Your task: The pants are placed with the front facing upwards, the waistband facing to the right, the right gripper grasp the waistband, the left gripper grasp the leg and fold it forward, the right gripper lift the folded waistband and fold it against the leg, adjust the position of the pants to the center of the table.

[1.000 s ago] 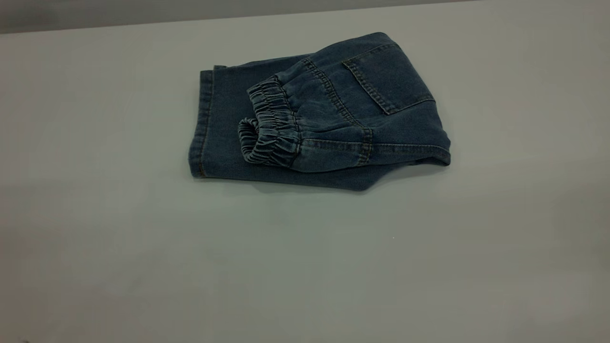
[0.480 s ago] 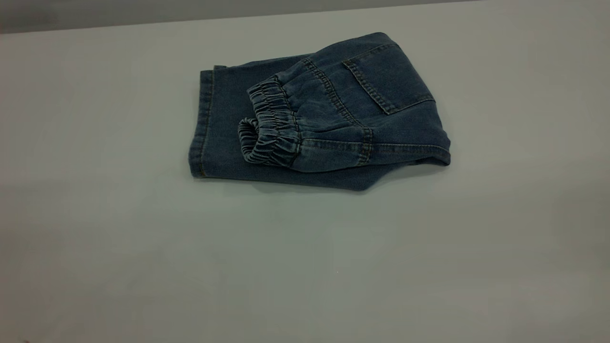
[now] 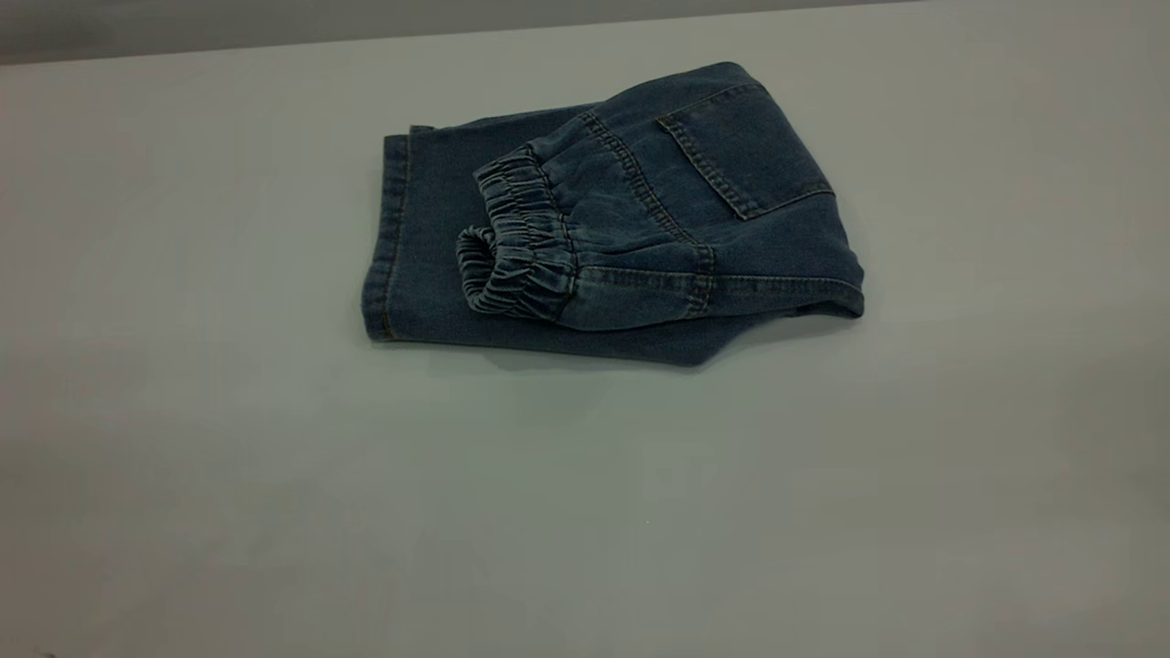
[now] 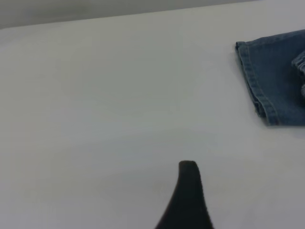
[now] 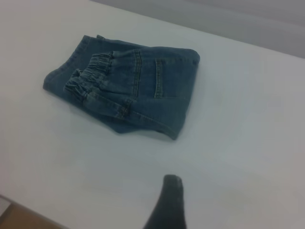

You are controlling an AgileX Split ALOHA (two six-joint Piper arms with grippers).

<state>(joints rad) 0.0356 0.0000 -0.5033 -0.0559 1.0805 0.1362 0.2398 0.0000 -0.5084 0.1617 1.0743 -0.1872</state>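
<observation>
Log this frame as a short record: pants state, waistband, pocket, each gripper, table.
pants: folded in a bundle, lying flat
waistband: folded over onto the leg, facing left
pocket: back patch, facing up
left gripper: off the pants, above bare table, only one finger in view
right gripper: off the pants, only one finger in view
table: white, holds only the pants

obstacle: folded pants lying in the far-middle of the desk, the only thing on it | free: bare desk left, right and near of the pants | far: a narrow strip to the desk's far edge
</observation>
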